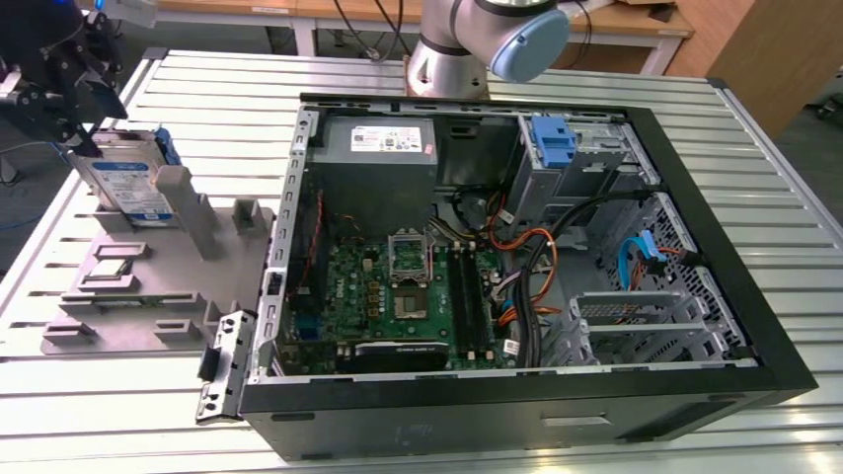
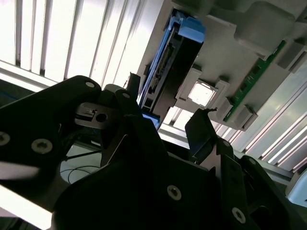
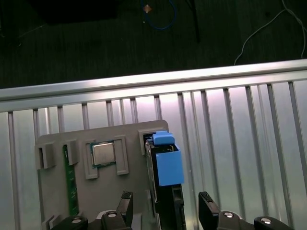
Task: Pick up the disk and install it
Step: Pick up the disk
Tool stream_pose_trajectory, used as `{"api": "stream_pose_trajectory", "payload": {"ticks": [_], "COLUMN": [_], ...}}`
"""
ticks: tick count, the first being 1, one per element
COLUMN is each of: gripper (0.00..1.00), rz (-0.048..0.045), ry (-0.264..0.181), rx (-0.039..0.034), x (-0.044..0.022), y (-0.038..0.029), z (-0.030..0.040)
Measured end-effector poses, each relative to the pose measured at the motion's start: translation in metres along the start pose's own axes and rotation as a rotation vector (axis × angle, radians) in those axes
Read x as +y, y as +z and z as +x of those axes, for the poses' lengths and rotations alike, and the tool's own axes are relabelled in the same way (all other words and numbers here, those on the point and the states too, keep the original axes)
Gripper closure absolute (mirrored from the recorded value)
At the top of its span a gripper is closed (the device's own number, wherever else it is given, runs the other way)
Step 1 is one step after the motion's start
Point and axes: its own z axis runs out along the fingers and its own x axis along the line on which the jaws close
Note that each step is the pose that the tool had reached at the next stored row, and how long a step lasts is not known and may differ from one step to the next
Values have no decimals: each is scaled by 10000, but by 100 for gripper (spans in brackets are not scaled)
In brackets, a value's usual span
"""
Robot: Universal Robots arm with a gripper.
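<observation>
First wrist view: the hand [image 3: 165,200] hangs open, a finger on each side of the disk [image 3: 167,167], clear of it. The disk stands on end in a grey holder [image 3: 53,191] on the bench [image 3: 230,124], directly below, at the exterior view's left.

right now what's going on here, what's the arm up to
The Universal Robots arm has its gripper lowered over the hard drive. The drive stands on edge in a grey parts holder, on the exterior view's left of the open computer case. The gripper is open, with one finger on each side of the drive and neither clamped on it. The drive has not been lifted or installed in the case.
</observation>
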Motion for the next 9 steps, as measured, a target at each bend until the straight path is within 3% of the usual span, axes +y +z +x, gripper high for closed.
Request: {"api": "stream_pose_trajectory", "payload": {"ticks": [9], "gripper": [35], "rz": [0], "ry": [0], "rx": [0], "x": [-1], "y": [29], "z": [2]}}
